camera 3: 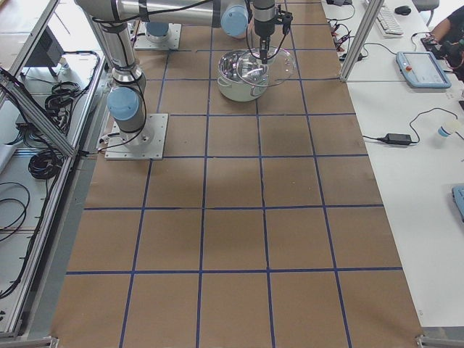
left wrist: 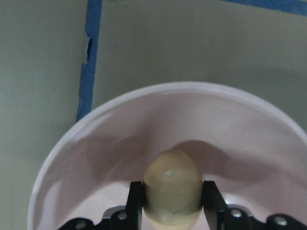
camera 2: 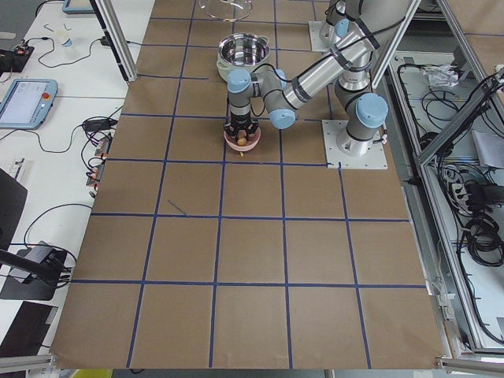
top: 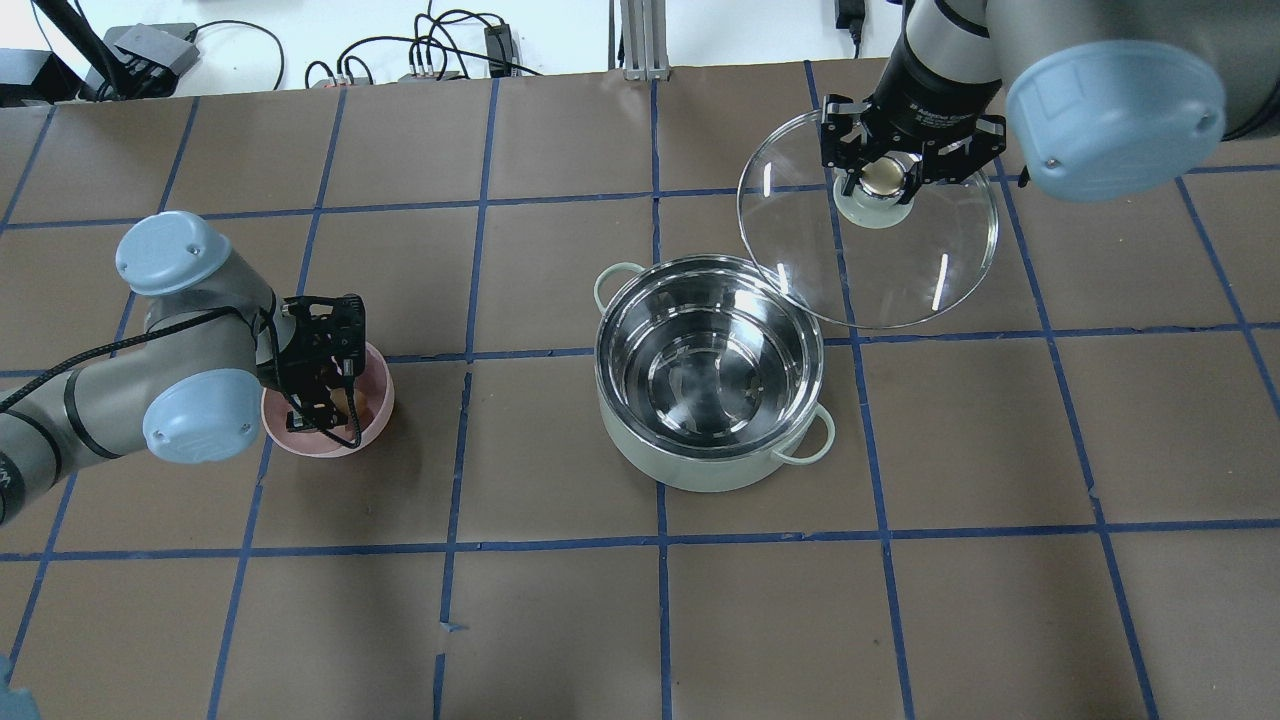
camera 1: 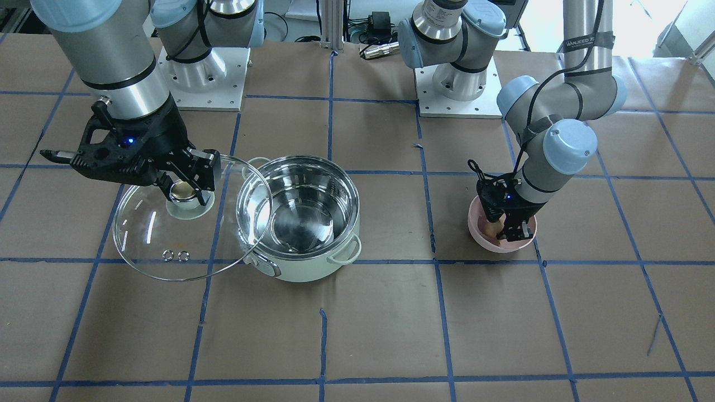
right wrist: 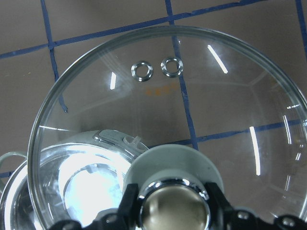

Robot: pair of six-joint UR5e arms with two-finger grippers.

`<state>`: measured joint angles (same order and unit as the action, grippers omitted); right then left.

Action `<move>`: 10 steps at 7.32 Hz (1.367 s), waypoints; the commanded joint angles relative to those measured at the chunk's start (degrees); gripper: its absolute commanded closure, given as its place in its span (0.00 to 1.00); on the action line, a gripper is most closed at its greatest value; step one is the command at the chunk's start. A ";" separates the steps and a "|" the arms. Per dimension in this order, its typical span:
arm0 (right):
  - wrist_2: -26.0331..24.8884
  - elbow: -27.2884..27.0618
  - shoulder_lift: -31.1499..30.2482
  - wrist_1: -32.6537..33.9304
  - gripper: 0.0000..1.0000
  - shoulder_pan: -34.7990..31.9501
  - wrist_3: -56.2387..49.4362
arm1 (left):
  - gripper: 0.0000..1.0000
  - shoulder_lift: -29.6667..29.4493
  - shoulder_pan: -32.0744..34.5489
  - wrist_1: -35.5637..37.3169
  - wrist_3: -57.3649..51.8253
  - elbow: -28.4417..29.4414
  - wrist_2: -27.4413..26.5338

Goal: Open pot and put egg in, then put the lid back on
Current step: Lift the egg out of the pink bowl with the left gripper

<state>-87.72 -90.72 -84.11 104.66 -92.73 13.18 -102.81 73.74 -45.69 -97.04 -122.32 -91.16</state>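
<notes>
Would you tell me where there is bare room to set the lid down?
The squares on the pot's right-arm side, nearer the robot than the lid, are bare, as is the stretch between pot and pink bowl. Crowded: where the lid overlaps the pot's rim.

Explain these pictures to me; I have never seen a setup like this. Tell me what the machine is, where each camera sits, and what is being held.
This is a robot with two jointed arms bolted to a table, each ending in a two-finger gripper. Four cameras are fixed: one faces the robot, one looks over its shoulders, and one sits at each end of the table. Two more ride on the wrists. On the table stand an open pot with nothing in it and a pink bowl. The left gripper reaches into the bowl, its fingers closed on an egg. The right gripper holds the glass lid by its knob, off to one side of the pot.
</notes>
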 commanded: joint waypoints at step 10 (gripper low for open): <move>0.00 -0.60 -0.26 -0.15 0.59 -0.34 0.09 | 0.90 7.37 18.16 -14.08 52.55 14.91 9.77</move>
<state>-87.72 -91.30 -84.37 104.58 -93.01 13.33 -95.28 87.75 -60.23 -55.52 -108.75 -82.17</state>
